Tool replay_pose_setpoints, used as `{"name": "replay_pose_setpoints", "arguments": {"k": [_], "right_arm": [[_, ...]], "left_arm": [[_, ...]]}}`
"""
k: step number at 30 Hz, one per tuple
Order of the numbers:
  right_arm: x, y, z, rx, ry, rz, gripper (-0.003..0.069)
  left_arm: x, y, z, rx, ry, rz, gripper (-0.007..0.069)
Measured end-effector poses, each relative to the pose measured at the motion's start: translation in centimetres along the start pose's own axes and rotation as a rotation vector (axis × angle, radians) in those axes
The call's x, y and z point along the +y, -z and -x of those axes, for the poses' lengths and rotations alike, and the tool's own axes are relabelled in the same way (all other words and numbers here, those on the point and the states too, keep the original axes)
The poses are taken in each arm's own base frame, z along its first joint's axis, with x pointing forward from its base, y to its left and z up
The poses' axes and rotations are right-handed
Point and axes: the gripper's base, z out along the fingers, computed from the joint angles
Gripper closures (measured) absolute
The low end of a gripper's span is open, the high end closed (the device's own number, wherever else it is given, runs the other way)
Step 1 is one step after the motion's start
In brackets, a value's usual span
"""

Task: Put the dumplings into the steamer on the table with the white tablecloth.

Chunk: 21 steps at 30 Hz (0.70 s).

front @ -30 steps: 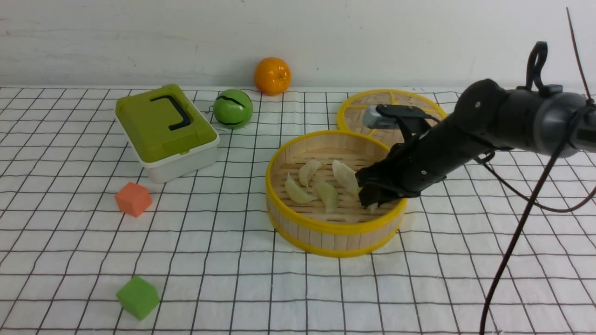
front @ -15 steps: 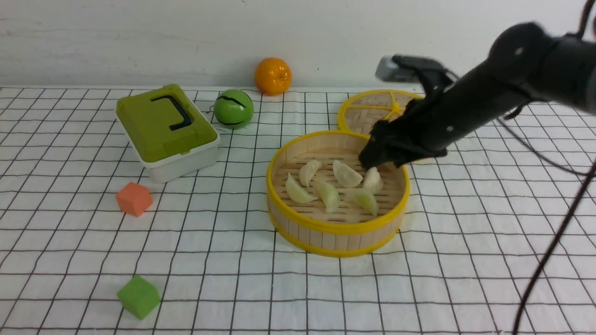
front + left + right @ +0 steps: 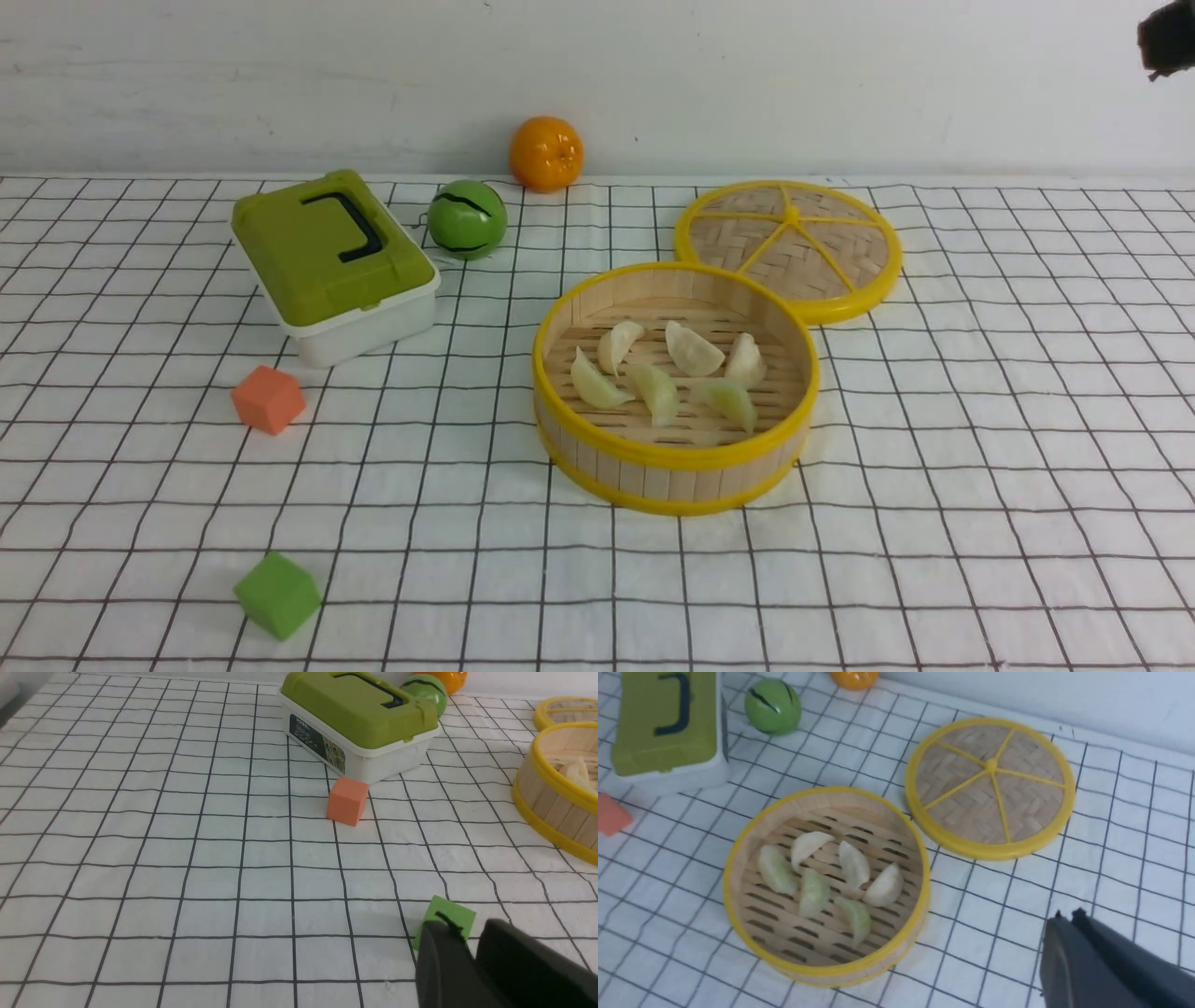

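The round bamboo steamer [image 3: 672, 457] with yellow rims stands on the white grid tablecloth [image 3: 980, 467] right of centre. Several pale dumplings [image 3: 693, 350] lie on its slatted floor. They also show in the right wrist view [image 3: 853, 864], inside the steamer [image 3: 822, 970]. My right gripper [image 3: 1066, 914] is shut and empty, high above the cloth to the right of the steamer. Only a dark tip of it [image 3: 1167, 39] shows at the front view's top right edge. My left gripper [image 3: 467, 933] is partly open and empty, over the cloth near a green cube [image 3: 446, 914]. The steamer's side [image 3: 556, 807] shows there too.
The flat woven lid [image 3: 789, 245] lies behind the steamer, touching it. A green-lidded box [image 3: 331, 252], a green ball [image 3: 467, 219] and an orange [image 3: 546, 152] stand at the back left. An orange cube [image 3: 268, 399] and a green cube [image 3: 276, 595] lie front left.
My right arm has lifted out of the steamer and drawn back up and to the right, nearly out of the front view. The dumplings it hid one second ago now show in the steamer.
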Motion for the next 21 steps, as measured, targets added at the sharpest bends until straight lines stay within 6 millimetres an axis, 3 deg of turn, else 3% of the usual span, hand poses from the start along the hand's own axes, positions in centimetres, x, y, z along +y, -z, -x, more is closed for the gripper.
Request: {"name": "replay_pose_setpoints", "arguments": {"k": [2, 4, 7, 10, 11, 13, 14, 15, 20, 21], "right_arm": [[2.1, 0.5, -1.3, -0.037, 0.057, 0.073, 0.068], [2.8, 0.6, -1.9, -0.052, 0.075, 0.097, 0.068], [4.5, 1.3, -5.4, -0.093, 0.107, 0.136, 0.0676], [4.9, 1.9, -7.6, -0.112, 0.11, 0.13, 0.0673], [5.1, 2.4, -10.0, -0.118, 0.108, 0.121, 0.0672], [5.2, 2.6, -11.7, -0.106, 0.104, 0.118, 0.0671], [5.3, 2.8, -14.2, -0.079, 0.098, 0.119, 0.067], [5.3, 2.9, -15.6, -0.064, 0.096, 0.119, 0.067], [4.9, 3.4, -20.3, -0.016, 0.191, 0.041, 0.0667], [4.8, 3.4, -20.5, -0.014, 0.198, 0.037, 0.0667]], "left_arm": [[0.0, 0.0, 0.0, 0.0, 0.0, 0.0, 0.0514], [0.0, 0.0, 0.0, 0.0, 0.0, 0.0, 0.0512], [0.0, 0.0, 0.0, 0.0, 0.0, 0.0, 0.051], [0.0, 0.0, 0.0, 0.001, 0.0, 0.001, 0.0508], [0.0, 0.0, 0.0, 0.001, 0.0, 0.001, 0.0505], [0.0, 0.0, 0.0, 0.001, 0.0, 0.001, 0.0503], [0.0, 0.0, 0.0, 0.001, 0.0, 0.001, 0.0501], [0.0, 0.0, 0.0, 0.001, 0.0, 0.001, 0.05], [0.0, 0.0, 0.0, 0.001, 0.0, 0.001, 0.0496], [0.0, 0.0, 0.0, 0.001, 0.0, 0.001, 0.0496]]}}
